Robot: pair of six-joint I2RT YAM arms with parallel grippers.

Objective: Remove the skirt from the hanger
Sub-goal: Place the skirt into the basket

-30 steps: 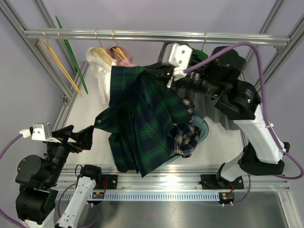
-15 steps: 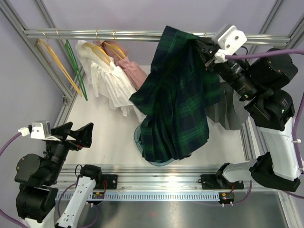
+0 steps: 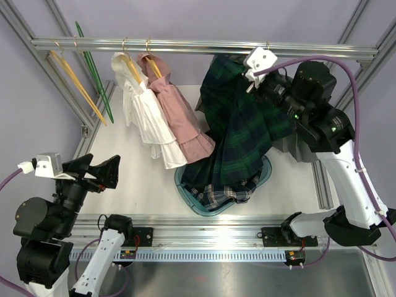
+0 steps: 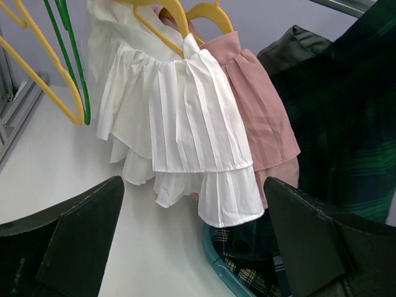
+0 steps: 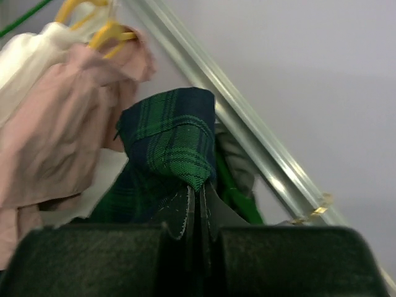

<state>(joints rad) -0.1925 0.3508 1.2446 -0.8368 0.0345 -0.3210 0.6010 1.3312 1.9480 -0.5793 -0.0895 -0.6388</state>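
My right gripper is shut on the waistband of the dark green plaid skirt, high up just below the rail. From there the skirt hangs down, and its hem lies in the teal basket. In the right wrist view the plaid fabric is pinched between the shut jaws of this gripper, and a green hanger shows just behind it. My left gripper stands open at the near left, far from the skirt; the left wrist view shows nothing held in this gripper.
A white skirt and a pink skirt hang on yellow hangers at the rail's left. Empty yellow hangers and a green one hang farther left. A grey garment hangs behind the plaid skirt. The basket holds checked cloth.
The right gripper swung the plaid skirt from the table's middle up to the right, then back left below the rail. The white and pink skirts hang uncovered now. The left arm stayed put.
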